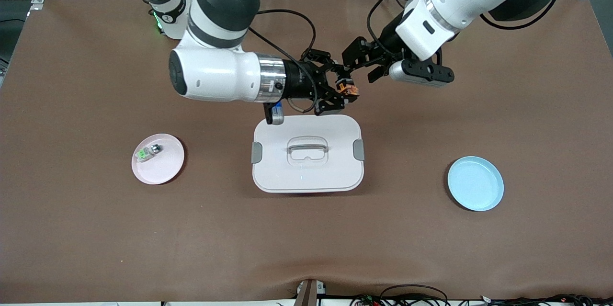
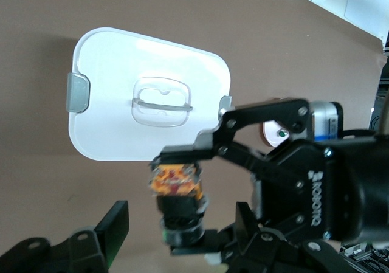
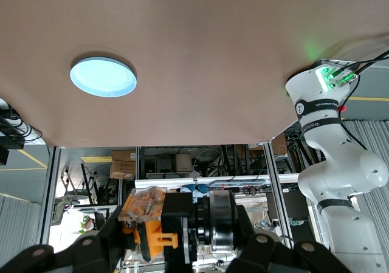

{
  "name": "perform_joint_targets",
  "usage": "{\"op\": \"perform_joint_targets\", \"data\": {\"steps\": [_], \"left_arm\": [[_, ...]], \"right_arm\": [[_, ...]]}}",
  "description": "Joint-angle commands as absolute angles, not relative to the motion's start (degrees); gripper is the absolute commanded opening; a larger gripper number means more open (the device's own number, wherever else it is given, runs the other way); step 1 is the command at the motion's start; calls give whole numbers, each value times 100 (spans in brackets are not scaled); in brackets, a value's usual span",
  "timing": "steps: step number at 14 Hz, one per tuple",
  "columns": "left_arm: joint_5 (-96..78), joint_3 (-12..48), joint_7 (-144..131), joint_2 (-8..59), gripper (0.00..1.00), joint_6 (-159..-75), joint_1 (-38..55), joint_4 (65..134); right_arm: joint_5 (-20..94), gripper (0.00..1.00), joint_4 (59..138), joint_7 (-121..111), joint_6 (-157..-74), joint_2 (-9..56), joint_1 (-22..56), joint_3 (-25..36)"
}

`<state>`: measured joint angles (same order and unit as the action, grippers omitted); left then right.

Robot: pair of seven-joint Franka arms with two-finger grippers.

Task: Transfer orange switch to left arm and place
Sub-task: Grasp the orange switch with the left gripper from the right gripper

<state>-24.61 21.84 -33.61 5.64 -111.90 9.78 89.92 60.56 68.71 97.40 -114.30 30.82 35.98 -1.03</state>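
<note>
The orange switch is a small black part with an orange end. My right gripper is shut on it and holds it in the air over the brown table, just off the white box's edge. The right wrist view shows the switch clamped in my right gripper. My left gripper is open and faces the right one. In the left wrist view the switch hangs between the spread fingers of my left gripper, not touching them. The box lies below.
A pink plate with a small green-and-silver switch lies toward the right arm's end of the table. A light blue plate lies toward the left arm's end and also shows in the right wrist view.
</note>
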Motion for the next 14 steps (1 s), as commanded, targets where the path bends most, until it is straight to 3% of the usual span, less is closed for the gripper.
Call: {"op": "perform_joint_targets", "data": {"steps": [1, 5, 6, 8, 9, 13, 14], "left_arm": [[-2584, 2224, -3401, 466, 71, -11276, 949, 9254], [-2575, 2215, -3393, 466, 64, -11241, 905, 9465], [-2575, 2215, -3401, 466, 54, -11233, 888, 9475], [-2575, 2215, -3419, 466, 14, -11180, 879, 9466], [-2575, 2215, -3445, 457, 0, -11145, 862, 9466], [-2487, 2092, -3358, 448, 0, -11136, 818, 9404], [-2435, 2005, -3314, 440, 0, -11136, 704, 9413]], "right_arm": [[6179, 0, 6741, 9957, -11575, 3164, 3761, -35], [6187, 0, 6741, 10072, -11672, 3173, 3814, -44], [6257, 0, 6741, 10081, -11715, 3173, 3814, -44], [6416, 0, 6741, 10081, -11725, 3173, 3814, -35], [6425, 0, 6741, 10090, -11716, 3173, 3814, -35], [6425, 0, 6741, 10081, -11725, 3173, 3814, -35], [6425, 43, 6741, 10072, -11725, 3164, 3806, -35]]}}
